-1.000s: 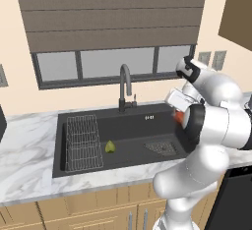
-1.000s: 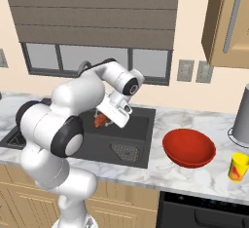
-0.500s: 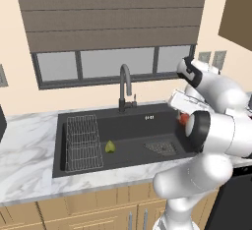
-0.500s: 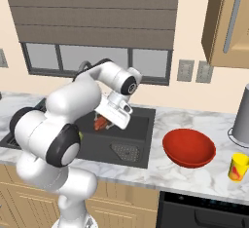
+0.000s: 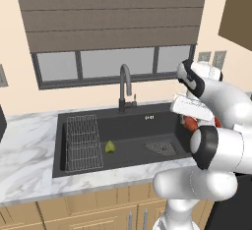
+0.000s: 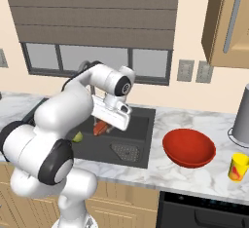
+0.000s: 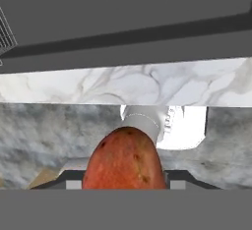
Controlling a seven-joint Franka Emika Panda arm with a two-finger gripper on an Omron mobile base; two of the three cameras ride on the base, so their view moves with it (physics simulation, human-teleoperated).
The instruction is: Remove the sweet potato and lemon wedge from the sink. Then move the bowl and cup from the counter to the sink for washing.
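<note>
gripper (image 6: 100,128) clamped on the small orange-red oval sweet potato (image 7: 124,161) — held above the dark-grey rectangular sink (image 5: 133,140) — yellow-green lemon wedge (image 5: 110,147) on the basin floor.

The arm (image 6: 58,120) was glossy white, built of thick rounded segments joined by dark grey, near-black bands at the joints. A round dark cap closed one upper joint. Its hand (image 6: 113,114) was a flat white block with small dark marks along one face, and the base column was white too.
</note>
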